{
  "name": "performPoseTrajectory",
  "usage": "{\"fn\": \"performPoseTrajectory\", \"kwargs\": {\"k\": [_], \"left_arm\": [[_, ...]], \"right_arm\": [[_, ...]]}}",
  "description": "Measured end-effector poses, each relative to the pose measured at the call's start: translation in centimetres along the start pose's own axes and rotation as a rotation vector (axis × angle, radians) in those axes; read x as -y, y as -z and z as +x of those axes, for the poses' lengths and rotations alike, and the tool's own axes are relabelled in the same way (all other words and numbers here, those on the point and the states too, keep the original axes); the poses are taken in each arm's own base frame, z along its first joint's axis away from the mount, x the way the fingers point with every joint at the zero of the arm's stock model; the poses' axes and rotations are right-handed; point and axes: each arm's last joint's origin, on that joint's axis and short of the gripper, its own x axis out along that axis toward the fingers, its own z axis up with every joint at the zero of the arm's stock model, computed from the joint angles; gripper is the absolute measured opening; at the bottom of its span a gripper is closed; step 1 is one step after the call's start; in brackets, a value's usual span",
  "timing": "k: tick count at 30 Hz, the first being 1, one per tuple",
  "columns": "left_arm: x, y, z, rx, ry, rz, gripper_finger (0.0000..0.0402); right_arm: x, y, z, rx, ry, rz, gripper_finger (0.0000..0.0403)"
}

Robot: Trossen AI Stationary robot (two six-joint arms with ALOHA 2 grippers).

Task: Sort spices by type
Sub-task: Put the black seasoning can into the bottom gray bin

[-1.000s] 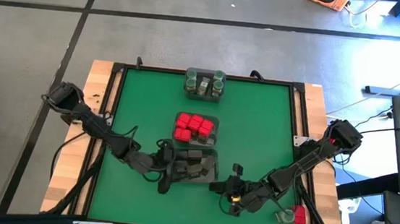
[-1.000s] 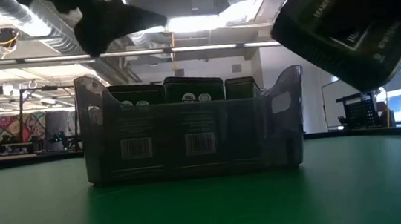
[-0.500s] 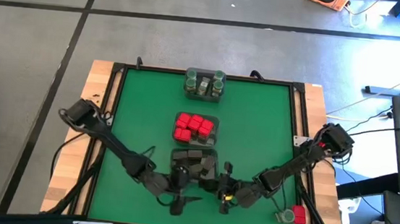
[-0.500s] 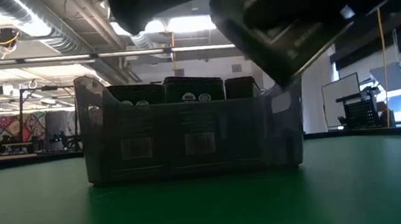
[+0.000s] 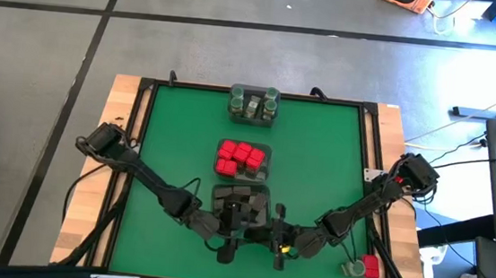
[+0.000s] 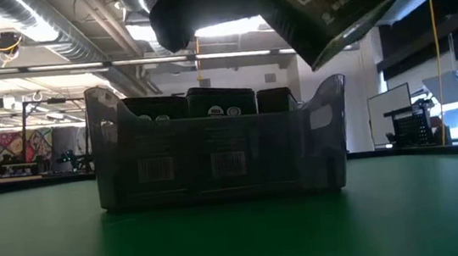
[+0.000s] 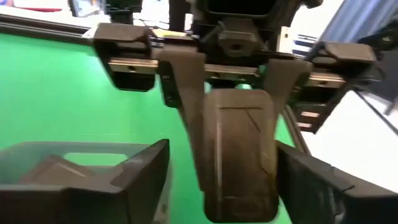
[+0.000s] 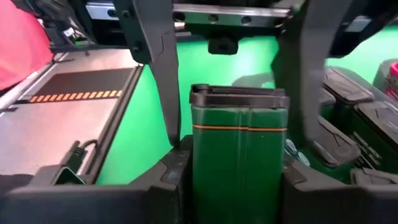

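A dark spice block [image 7: 239,155] hangs in the air just in front of the clear tray of dark blocks [image 5: 242,202], with my right gripper [image 5: 273,242] shut on it. In the low view the block [image 6: 327,3] is tilted above the tray [image 6: 219,154]. My left gripper [image 5: 232,242] faces the right one, open. Its fingers [image 7: 146,177] stand on either side of the block's free end. Red spices fill a tray [image 5: 243,159] at mid-table. Green-lidded jars stand in a tray [image 5: 253,103] at the far edge. My right gripper pinches the block's two broad faces [image 8: 194,174] between its two fingers, at the end turned toward its wrist. The fingers come nearly level from the table's right and lie along the block. The block is lifted clear and tilted. My left gripper's fingers [image 8: 165,93] flank the block's other end; whether they touch it I cannot tell.
A red spice and a small jar [image 5: 361,268] lie at the near right corner. The three trays stand in a line down the middle of the green mat [image 5: 176,133], with open mat to either side of them.
My left gripper has gone from the dark-block tray's left side toward the table's near edge and right, up to the held block. My right gripper has brought the block a little toward the table's left and tipped it; in the low view the block has shifted leftward over the tray.
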Motion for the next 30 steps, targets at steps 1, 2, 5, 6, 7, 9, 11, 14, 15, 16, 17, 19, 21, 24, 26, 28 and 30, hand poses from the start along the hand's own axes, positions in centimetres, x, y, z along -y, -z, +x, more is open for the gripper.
{"fn": "performPoseTrajectory", "kwargs": {"k": [1, 2, 5, 6, 7, 9, 11, 14, 15, 16, 17, 19, 21, 24, 26, 28, 30], "left_arm": [[0.0, 0.0, 0.0, -0.002, 0.006, 0.0, 0.0261], [0.1, 0.0, 0.0, -0.002, 0.008, 0.0, 0.0248], [0.1, 0.0, 0.0, -0.002, 0.015, 0.009, 0.0198], [0.1, 0.0, 0.0, 0.001, 0.014, 0.016, 0.018], [0.2, 0.0, -0.1, 0.002, 0.01, 0.025, 0.0161], [0.3, 0.0, -0.2, 0.008, 0.002, 0.043, 0.0127], [0.3, 0.0, -0.2, 0.011, -0.004, 0.055, 0.0121], [0.4, -0.4, -0.7, 0.004, 0.0, 0.069, 0.0121], [0.5, -0.6, -1.0, -0.003, -0.001, 0.08, 0.0121], [0.5, -0.8, -1.4, -0.012, -0.011, 0.091, 0.0121], [0.6, -1.2, -2.0, -0.017, -0.017, 0.097, 0.0121], [0.7, -1.8, -3.1, -0.034, -0.026, 0.103, 0.0121], [0.8, -2.2, -4.1, -0.061, -0.031, 0.102, 0.0121], [0.6, -2.2, -4.8, -0.106, -0.047, 0.104, 0.0127], [0.3, -1.8, -4.8, -0.129, -0.082, 0.118, 0.013], [-0.1, -1.4, -4.2, -0.146, -0.108, 0.122, 0.013], [-0.6, -1.0, -4.0, -0.168, -0.153, 0.134, 0.0129]], "right_arm": [[0.0, -0.1, 0.0, 0.006, -0.003, 0.0, 0.0122], [-0.1, -0.1, 0.0, 0.012, -0.009, -0.004, 0.0122], [-0.1, -0.2, 0.0, 0.017, -0.015, -0.015, 0.0123], [-0.1, -0.2, 0.0, 0.015, -0.02, -0.015, 0.0123], [-0.1, -0.2, 0.0, 0.015, -0.019, -0.01, 0.0124], [-0.1, -0.2, 0.0, 0.02, -0.005, 0.003, 0.0124], [0.0, -0.2, 0.0, 0.022, -0.003, 0.0, 0.0125], [-0.1, -0.3, 0.0, 0.025, -0.015, 0.002, 0.0141], [-0.2, -0.4, -0.1, 0.029, -0.024, 0.007, 0.0151], [-0.3, -0.6, -0.3, 0.033, -0.032, 0.011, 0.0162], [-0.4, -0.8, -0.4, 0.044, -0.033, 0.017, 0.0173], [-0.6, -1.3, -0.8, 0.055, -0.048, 0.022, 0.0194], [-0.6, -1.6, -1.3, 0.047, -0.054, -0.016, 0.0211], [-0.6, -1.9, -1.9, 0.016, -0.068, -0.045, 0.0229], [-0.7, -2.0, -2.3, 0.002, -0.096, -0.051, 0.0236], [-0.8, -2.0, -2.4, -0.011, -0.106, -0.059, 0.024], [-0.7, -1.9, -2.3, -0.023, -0.104, -0.066, 0.0241]]}}
